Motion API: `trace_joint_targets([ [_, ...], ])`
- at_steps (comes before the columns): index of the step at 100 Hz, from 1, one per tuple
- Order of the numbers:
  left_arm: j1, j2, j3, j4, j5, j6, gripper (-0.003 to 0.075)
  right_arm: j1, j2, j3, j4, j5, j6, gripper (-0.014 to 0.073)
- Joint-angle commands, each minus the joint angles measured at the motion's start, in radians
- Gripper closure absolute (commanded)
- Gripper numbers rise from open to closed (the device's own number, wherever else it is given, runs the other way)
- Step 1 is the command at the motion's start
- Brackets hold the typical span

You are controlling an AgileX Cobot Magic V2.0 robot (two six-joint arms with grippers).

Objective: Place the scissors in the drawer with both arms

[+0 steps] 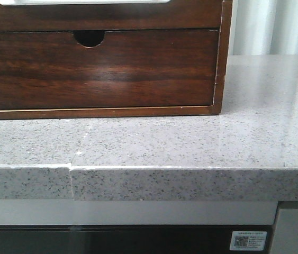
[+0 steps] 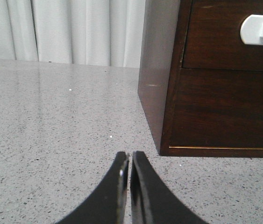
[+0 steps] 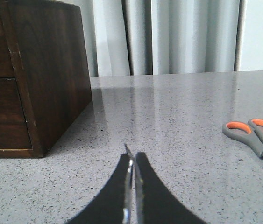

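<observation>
The scissors [image 3: 257,140], grey with orange-lined handles, lie flat on the counter, seen only at the edge of the right wrist view, apart from my right gripper [image 3: 133,156]. That gripper is shut and empty, low over the counter beside the cabinet's side. The drawer [image 1: 111,16] is the upper dark-brown front with a white area along its top; it is closed. It also shows in the left wrist view [image 2: 215,42] with its white part [image 2: 261,30]. My left gripper [image 2: 130,156] is shut and empty, in front of the cabinet's corner. Neither gripper shows in the front view.
The dark wooden cabinet [image 1: 220,63] stands on a speckled grey stone counter [image 1: 191,143]. Its lower drawer [image 1: 96,74] has a half-round finger notch [image 1: 89,37] and is closed. White curtains [image 3: 182,37] hang behind the counter. The counter's front edge [image 1: 164,182] faces me.
</observation>
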Motion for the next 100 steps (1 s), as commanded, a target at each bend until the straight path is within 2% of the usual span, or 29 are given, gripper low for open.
trace_joint_targets([
  [1,0.0,-0.03,0.038,-0.007,-0.079,-0.007,0.0741,-0.004,-0.02,0.018,0.0,-0.084,-0.002,0.0662],
  [86,0.0,-0.03,0.038,-0.007,-0.081,-0.007,0.0741,-0.004,-0.02,0.011,-0.028,-0.114,-0.002,0.0662],
  [100,0.0,-0.03,0.021,-0.025,-0.124,-0.007,0.0741,-0.004,-0.02,-0.053,-0.021,-0.048,-0.002,0.0662],
])
